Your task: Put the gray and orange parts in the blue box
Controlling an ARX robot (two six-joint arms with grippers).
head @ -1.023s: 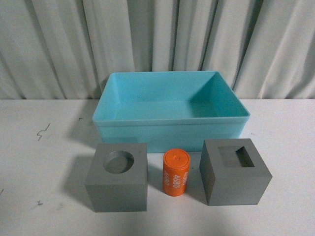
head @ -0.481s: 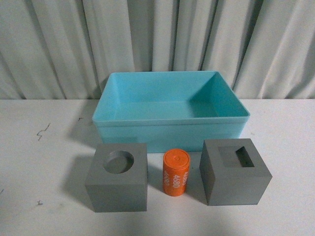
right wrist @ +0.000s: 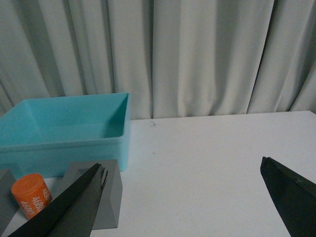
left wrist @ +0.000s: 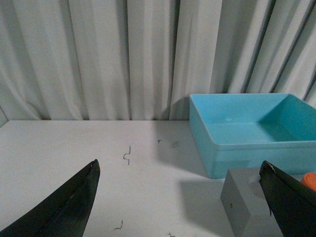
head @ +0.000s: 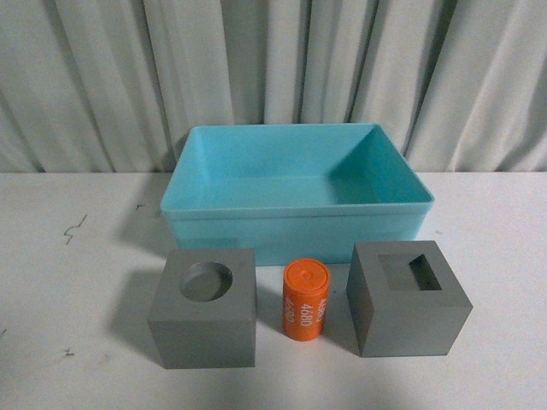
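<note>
Nearest the robot, three parts stand in a row on the white table [head: 68,282], none of them in the box and none touching another: the round-recess cube [head: 205,320] on the left, the orange cylinder [head: 306,301] upright in the middle with "4680" printed down its side, and the rectangular-recess cube [head: 408,312] on the right. The cylinder is about as tall as the cubes and stands just beside each, with a narrow gap on either side. Neither arm shows in the front view. The left gripper [left wrist: 180,164] is wide open and holds nothing, its two dark fingers [left wrist: 64,207] spread to the edges of its wrist view, with the round-recess cube's corner and a sliver of orange beside one of them. The right gripper [right wrist: 181,164] is likewise spread wide and empty; past one of its fingers [right wrist: 289,197] is bare table, and past the other are the rectangular-recess cube and the cylinder. Just behind the row sits the blue box [head: 295,231], near the parts but apart from them, its long side facing the robot and nothing inside it. A few small dark marks [head: 77,227] dot the table to the left of the box. Behind everything hangs a pale pleated curtain [head: 273,68]
</note>
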